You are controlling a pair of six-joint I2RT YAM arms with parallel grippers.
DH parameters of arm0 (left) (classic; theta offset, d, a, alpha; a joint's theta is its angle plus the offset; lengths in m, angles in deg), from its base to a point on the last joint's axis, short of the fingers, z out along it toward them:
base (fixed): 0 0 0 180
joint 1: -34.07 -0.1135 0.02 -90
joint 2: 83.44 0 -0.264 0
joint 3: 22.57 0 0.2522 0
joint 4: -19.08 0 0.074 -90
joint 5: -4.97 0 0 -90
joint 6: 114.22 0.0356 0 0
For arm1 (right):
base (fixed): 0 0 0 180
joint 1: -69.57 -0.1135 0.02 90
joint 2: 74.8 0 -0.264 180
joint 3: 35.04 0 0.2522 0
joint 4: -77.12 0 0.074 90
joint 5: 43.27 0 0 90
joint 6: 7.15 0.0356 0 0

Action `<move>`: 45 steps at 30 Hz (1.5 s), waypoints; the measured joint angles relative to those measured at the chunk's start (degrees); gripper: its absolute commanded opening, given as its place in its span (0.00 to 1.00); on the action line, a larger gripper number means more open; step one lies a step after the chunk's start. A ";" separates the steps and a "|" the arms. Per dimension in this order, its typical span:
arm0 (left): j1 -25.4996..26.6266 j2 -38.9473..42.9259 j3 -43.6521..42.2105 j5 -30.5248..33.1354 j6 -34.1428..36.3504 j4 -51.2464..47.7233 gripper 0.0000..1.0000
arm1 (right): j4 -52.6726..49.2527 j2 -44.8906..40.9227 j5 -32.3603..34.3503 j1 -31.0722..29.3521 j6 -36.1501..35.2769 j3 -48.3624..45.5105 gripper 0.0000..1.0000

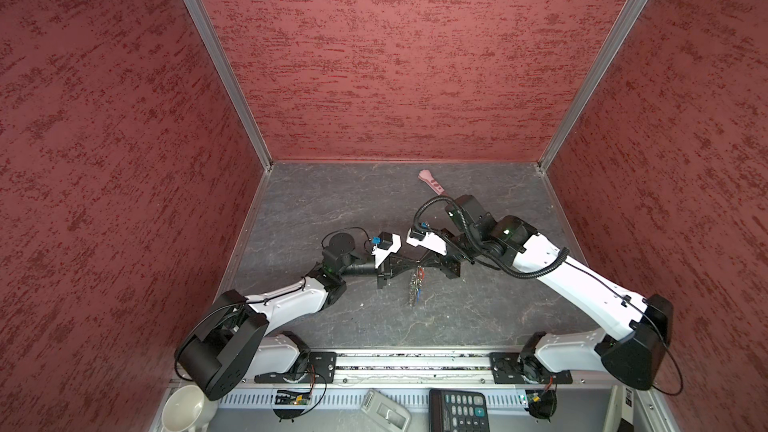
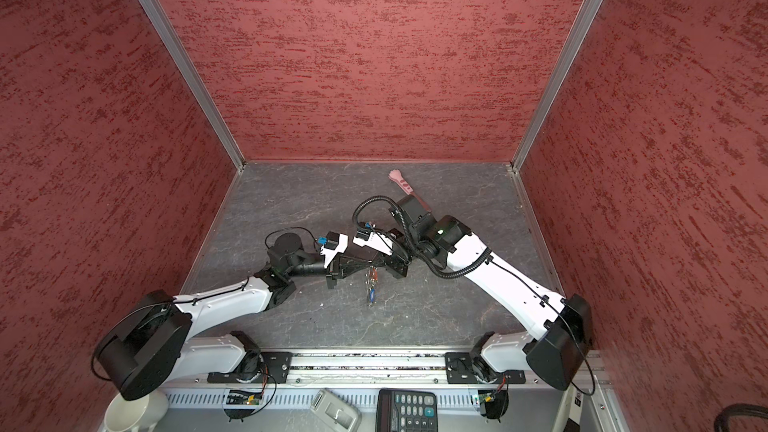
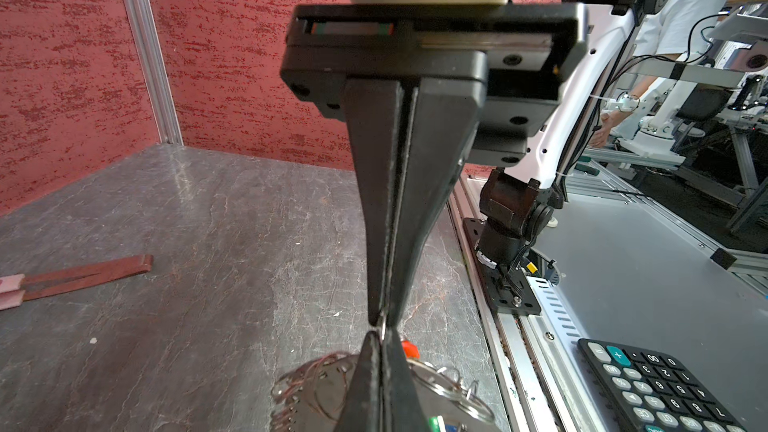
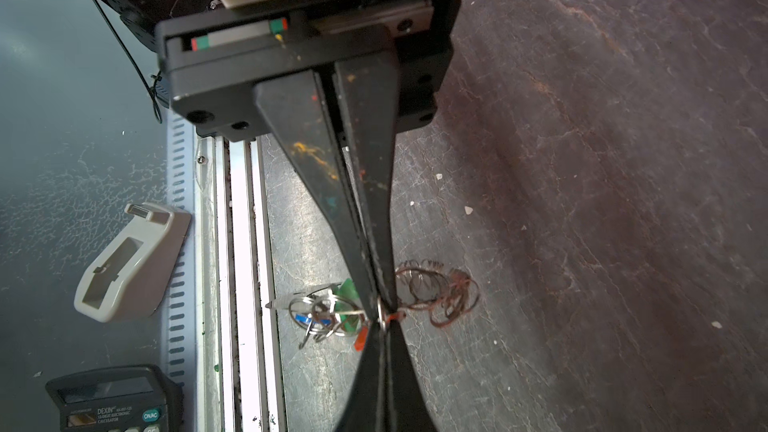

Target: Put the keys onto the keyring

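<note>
Grey marbled tabletop (image 1: 332,201), red walls (image 1: 395,56), left jaws and right jaws shut on keyring (image 1: 414,288).

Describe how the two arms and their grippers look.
Both have white shells and black joints. The left arm carries a thin black cable, the right arm a ribbed black hose. The left gripper and right gripper are black with tapering fingers; the right's bear yellow and orange smears.

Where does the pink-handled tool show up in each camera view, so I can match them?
In a top view: the pink-handled tool lies at the back of the table, beyond the right arm.
In a top view: same place, blade end hidden under that arm.
Left wrist view: flat on the table, towards the red wall.
Right wrist view: not in it.
Shared landmark: the calculator.
</note>
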 measured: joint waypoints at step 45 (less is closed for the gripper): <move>0.31 -2.03 -2.43 -0.15 -9.97 18.49 0.00 | 25.31 -11.69 -14.91 5.84 9.88 -19.08 0.06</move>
